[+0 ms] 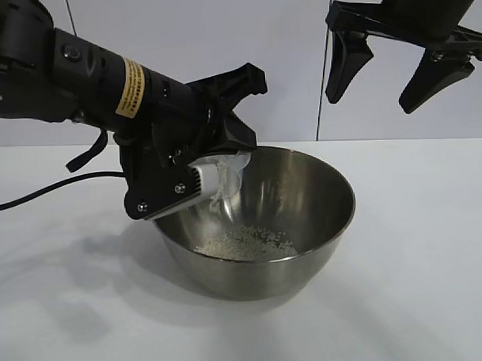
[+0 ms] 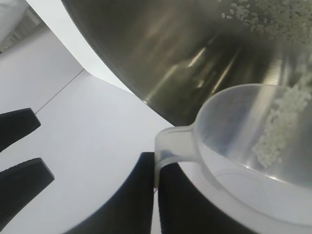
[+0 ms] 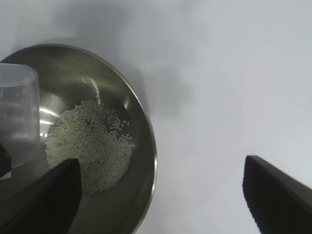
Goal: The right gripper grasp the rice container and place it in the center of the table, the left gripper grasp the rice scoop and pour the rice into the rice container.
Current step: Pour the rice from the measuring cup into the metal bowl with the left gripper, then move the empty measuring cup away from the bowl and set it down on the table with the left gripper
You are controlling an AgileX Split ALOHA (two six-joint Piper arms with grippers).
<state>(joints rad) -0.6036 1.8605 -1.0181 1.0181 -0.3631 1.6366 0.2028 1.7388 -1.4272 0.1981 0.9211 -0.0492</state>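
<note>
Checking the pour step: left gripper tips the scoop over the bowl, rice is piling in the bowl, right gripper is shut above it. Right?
Not quite. The right gripper is open, fingers spread wide, as the exterior view shows. The rest holds: the left gripper tips the scoop over the bowl, and rice lies in the bowl.

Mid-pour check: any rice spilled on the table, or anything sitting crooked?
Nothing stands out. The rice lies heaped inside the rice container, with none visible on the table. The left claw tilts the rice scoop over the rim; a few grains cling inside it.
</note>
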